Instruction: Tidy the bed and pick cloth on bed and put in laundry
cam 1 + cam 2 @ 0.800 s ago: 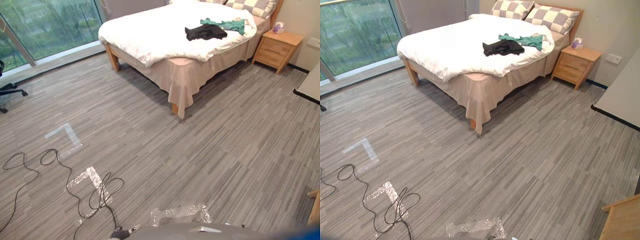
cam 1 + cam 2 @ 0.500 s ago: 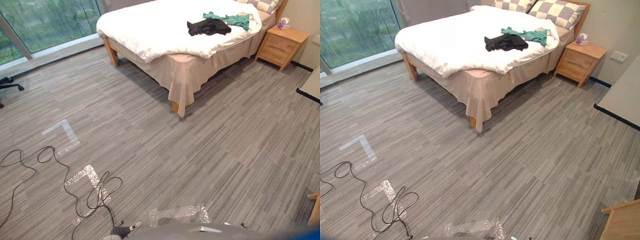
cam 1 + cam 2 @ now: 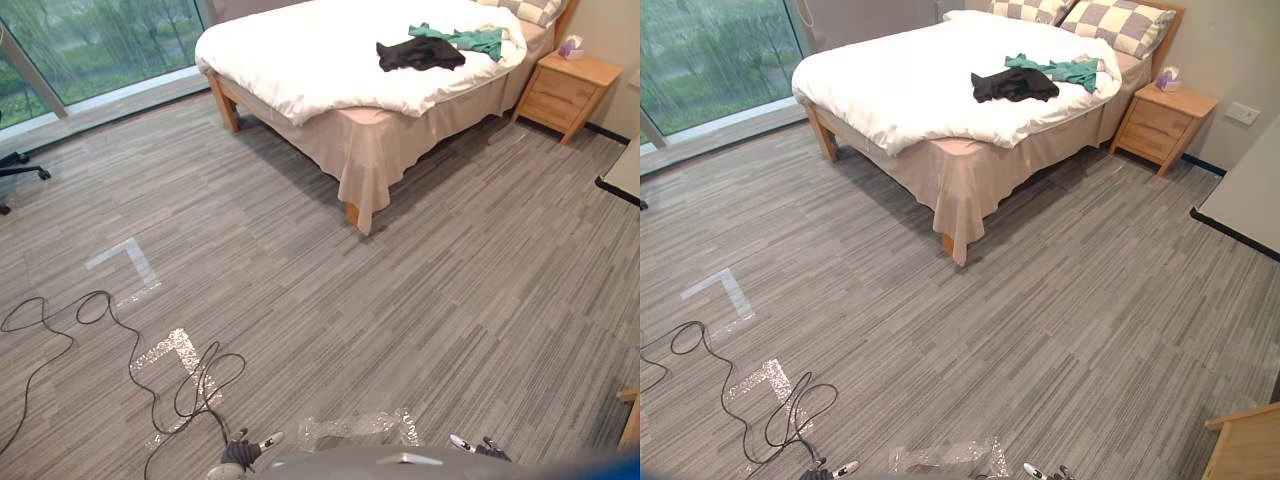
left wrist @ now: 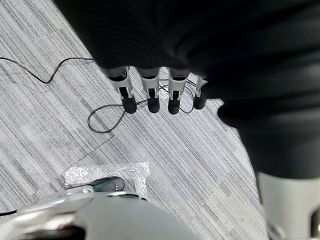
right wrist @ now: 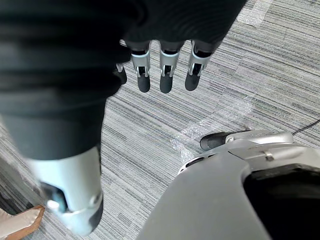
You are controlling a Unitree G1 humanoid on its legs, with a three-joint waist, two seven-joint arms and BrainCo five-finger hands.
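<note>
A black cloth (image 3: 420,54) and a green cloth (image 3: 465,38) lie side by side on the white duvet of the bed (image 3: 300,60), far ahead across the carpet. The green one is nearer the checked pillows (image 3: 1110,22). My left hand (image 4: 150,95) hangs low over the floor with straight fingers and holds nothing. Its fingertips peek in at the lower edge of the left eye view (image 3: 245,452). My right hand (image 5: 165,75) also hangs with straight, empty fingers, and shows at the lower right (image 3: 480,446).
A wooden nightstand (image 3: 565,90) with a tissue box stands right of the bed. An office chair base (image 3: 15,175) sits at the far left by the window. A wall and a wooden piece (image 3: 1245,440) border the right side. Tape marks (image 3: 125,265) lie on the carpet.
The camera has shifted slightly, so the bed sits a little differently in the picture. Fingertips of both hands have come further into sight at the lower edge. The cloths have not moved.
</note>
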